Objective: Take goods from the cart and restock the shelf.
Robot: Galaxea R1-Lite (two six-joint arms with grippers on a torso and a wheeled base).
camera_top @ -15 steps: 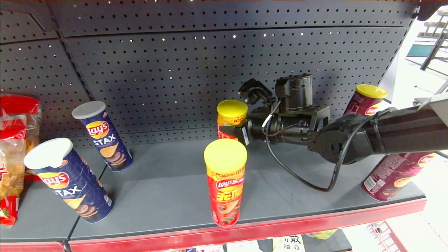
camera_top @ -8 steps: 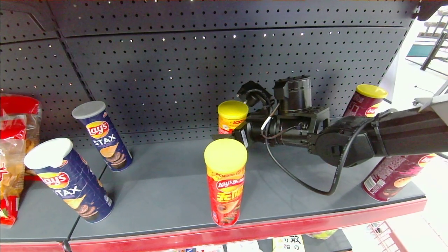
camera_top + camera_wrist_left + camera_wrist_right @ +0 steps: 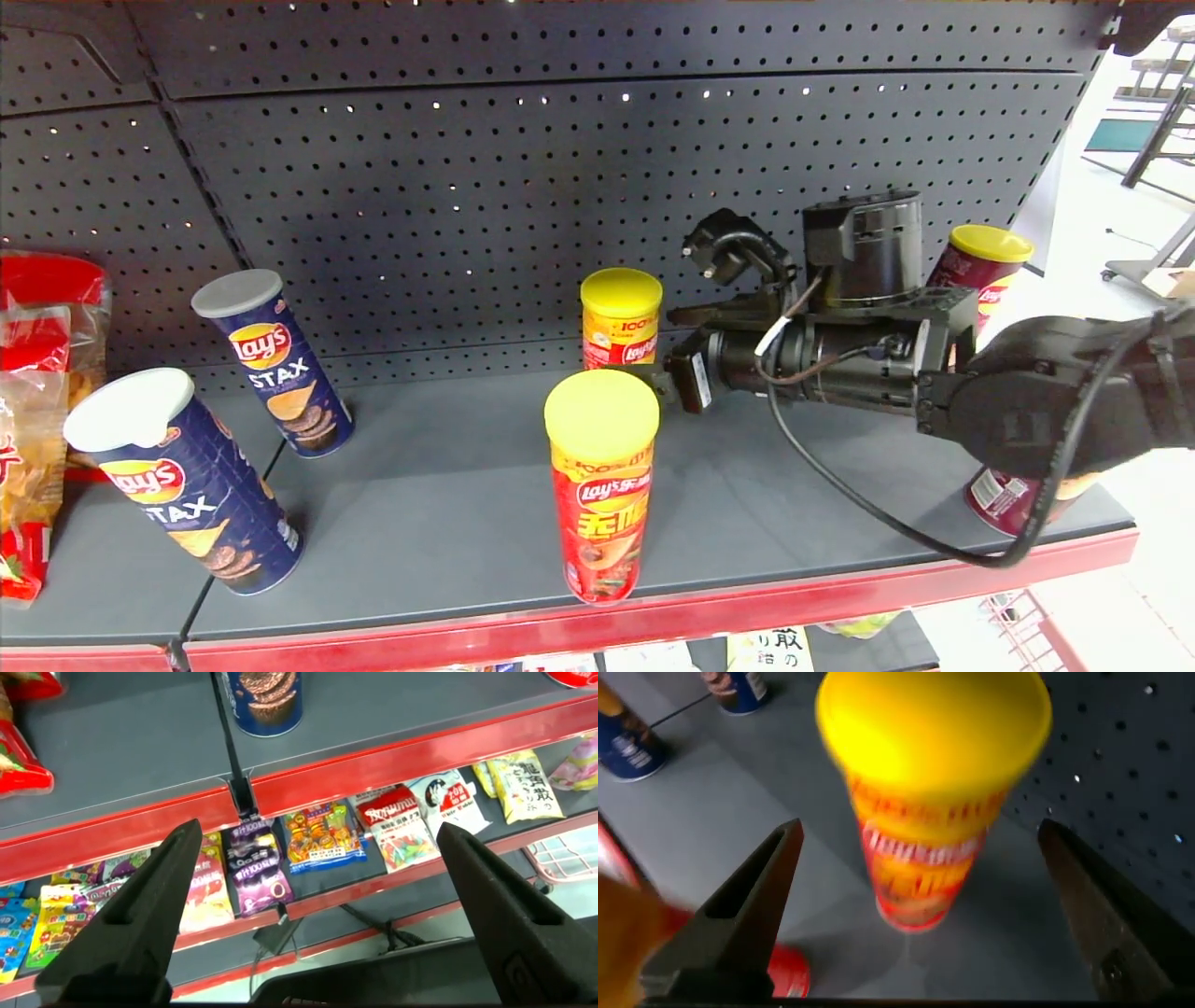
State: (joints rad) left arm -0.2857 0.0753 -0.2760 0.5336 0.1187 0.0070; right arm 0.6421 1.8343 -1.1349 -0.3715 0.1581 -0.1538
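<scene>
Two red chip cans with yellow lids stand upright on the grey shelf (image 3: 448, 495). One can (image 3: 620, 317) is at the back by the pegboard, the other (image 3: 602, 485) near the front edge. My right gripper (image 3: 667, 359) hangs just right of the back can, open and holding nothing. In the right wrist view that can (image 3: 929, 812) stands ahead of my right gripper (image 3: 920, 829), clear of both fingers. My left gripper (image 3: 318, 831) is open and empty below the shelf's red front edge (image 3: 392, 751).
Two blue cans (image 3: 275, 359) (image 3: 182, 476) stand on the left half of the shelf, with snack bags (image 3: 37, 401) at the far left. Two maroon cans (image 3: 980, 266) (image 3: 1013, 490) stand behind and under my right arm. Candy packets (image 3: 318, 845) fill the lower shelf.
My right gripper has drawn back to the right, away from the back red can. The can stays upright in its place. The other cans have not moved.
</scene>
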